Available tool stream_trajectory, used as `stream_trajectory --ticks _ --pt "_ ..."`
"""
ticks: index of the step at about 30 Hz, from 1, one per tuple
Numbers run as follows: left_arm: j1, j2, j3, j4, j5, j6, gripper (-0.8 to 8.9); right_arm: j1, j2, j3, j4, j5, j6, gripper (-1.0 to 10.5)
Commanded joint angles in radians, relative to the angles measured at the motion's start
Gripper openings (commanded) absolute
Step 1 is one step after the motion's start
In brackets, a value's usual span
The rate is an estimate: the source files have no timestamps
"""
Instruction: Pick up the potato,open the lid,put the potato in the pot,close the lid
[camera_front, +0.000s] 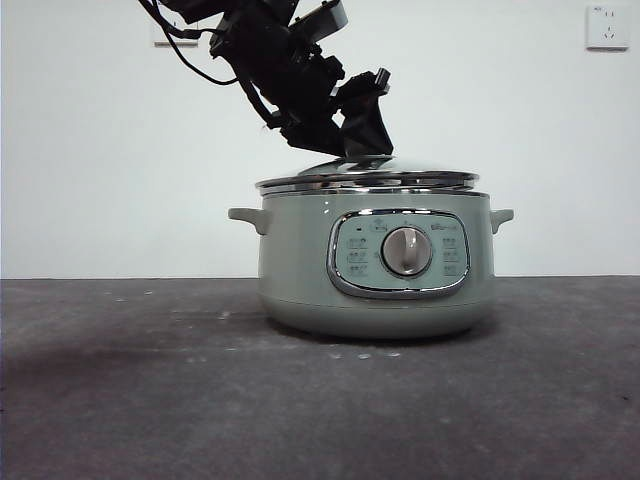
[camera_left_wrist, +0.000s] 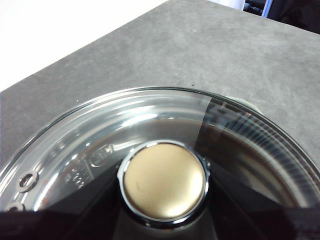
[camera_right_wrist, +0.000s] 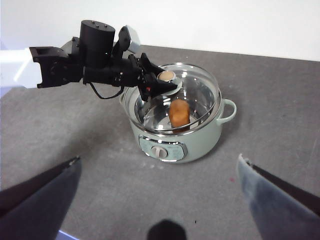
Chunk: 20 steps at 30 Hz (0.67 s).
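Note:
The pale green pot stands on the grey table with its dial facing the front view. Its glass lid rests on the pot's rim. Through the glass, the right wrist view shows the orange-brown potato lying inside the pot. My left gripper reaches down from the upper left, and its jaws sit on either side of the lid's round knob, closed against it. My right gripper hangs high above the table in front of the pot, open, with nothing between its fingers.
The pot is the only thing standing on the dark grey table. A white wall runs behind the table, with a socket at its upper right. The table's back edge lies just beyond the pot.

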Motion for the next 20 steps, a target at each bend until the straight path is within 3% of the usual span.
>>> stream_trajectory --ticks 1,20 --pt "-0.011 0.002 0.019 0.059 0.008 0.008 -0.08 0.001 -0.003 -0.015 -0.024 0.0 0.01 5.3" --pt "-0.023 0.034 0.019 0.054 0.008 0.005 -0.08 0.001 -0.003 -0.033 -0.024 0.0 0.004 5.3"
